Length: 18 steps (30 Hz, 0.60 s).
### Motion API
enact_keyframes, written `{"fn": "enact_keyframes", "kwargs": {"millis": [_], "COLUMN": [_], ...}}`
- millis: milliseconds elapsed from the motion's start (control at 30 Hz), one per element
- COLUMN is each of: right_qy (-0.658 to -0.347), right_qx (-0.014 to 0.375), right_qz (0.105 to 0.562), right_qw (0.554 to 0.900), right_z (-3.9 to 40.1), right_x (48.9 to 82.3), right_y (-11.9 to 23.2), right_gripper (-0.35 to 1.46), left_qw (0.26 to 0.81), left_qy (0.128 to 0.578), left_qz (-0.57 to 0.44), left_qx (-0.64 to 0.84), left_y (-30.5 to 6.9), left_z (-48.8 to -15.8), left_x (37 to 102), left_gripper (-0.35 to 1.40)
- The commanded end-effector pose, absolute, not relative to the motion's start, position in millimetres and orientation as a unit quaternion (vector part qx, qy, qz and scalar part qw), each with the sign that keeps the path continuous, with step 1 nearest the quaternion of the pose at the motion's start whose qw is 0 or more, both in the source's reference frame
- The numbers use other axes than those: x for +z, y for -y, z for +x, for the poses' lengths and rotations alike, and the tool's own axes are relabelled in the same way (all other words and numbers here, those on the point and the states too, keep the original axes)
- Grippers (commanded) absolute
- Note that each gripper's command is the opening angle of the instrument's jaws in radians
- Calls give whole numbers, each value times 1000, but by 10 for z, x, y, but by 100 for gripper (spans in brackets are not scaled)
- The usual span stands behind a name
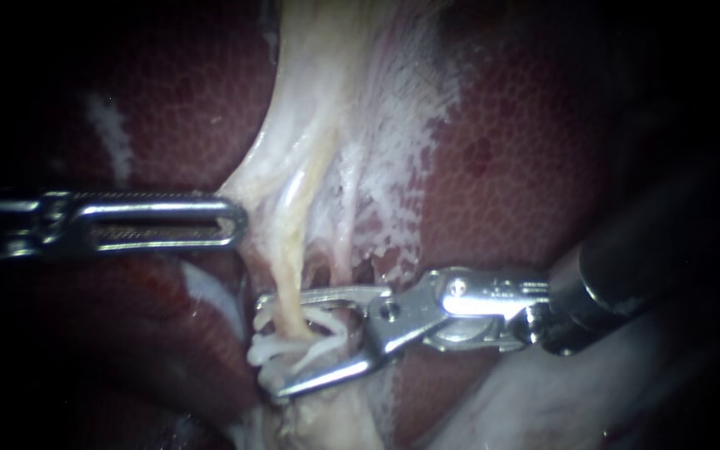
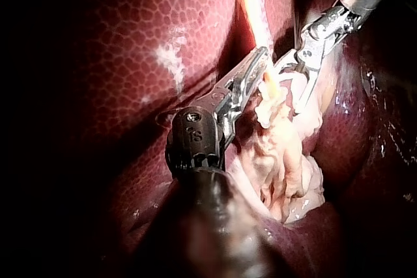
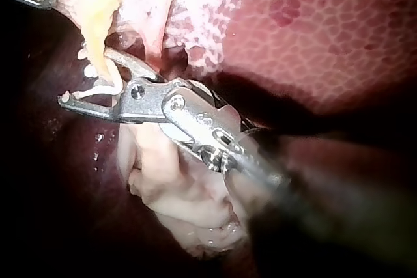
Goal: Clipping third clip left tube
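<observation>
Left instrument (image 1: 235, 221): shaft cut off at endoscope view's edge, and a dark blur in its own wrist view. Right instrument (image 1: 270, 344): shaft dark and blurred behind jaws. White clips (image 1: 264, 354) between its spread jaws are bunched, count unclear. Tube (image 1: 289, 283) is hidden past clips toward lower jaw. Liver (image 1: 527, 167) beyond jaws is partly in shadow.

Bright light pools on the pale tissue (image 1: 335, 125), glare flashes off the right instrument (image 1: 272, 343), edges fall dark.

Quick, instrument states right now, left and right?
Left instrument: shut on the pale tissue.
Right instrument: open, straddling the tube, not yet closed.
</observation>
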<state>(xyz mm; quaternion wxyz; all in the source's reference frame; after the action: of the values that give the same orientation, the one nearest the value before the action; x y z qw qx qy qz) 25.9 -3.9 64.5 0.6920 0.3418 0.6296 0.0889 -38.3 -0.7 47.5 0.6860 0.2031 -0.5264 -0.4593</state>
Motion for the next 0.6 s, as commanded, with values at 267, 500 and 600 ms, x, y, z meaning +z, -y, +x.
{"fn": "enact_keyframes", "kwargs": {"millis": [267,500,600], "right_qy": [-631,-632,-632], "right_qx": [99,100,101], "right_qz": [346,344,343], "right_qw": [688,687,688], "right_z": [258,262,267], "right_x": [625,617,618], "right_y": [-3,-16,-17], "right_gripper": [54,53,53], "left_qw": [686,686,686], "left_qy": [526,526,526], "left_qz": [203,203,203], "left_qx": [-459,-460,-460], "left_y": [8,8,8], "left_z": [-384,-384,-384], "left_x": [476,475,475], "left_gripper": [-35,-35,-35]}}
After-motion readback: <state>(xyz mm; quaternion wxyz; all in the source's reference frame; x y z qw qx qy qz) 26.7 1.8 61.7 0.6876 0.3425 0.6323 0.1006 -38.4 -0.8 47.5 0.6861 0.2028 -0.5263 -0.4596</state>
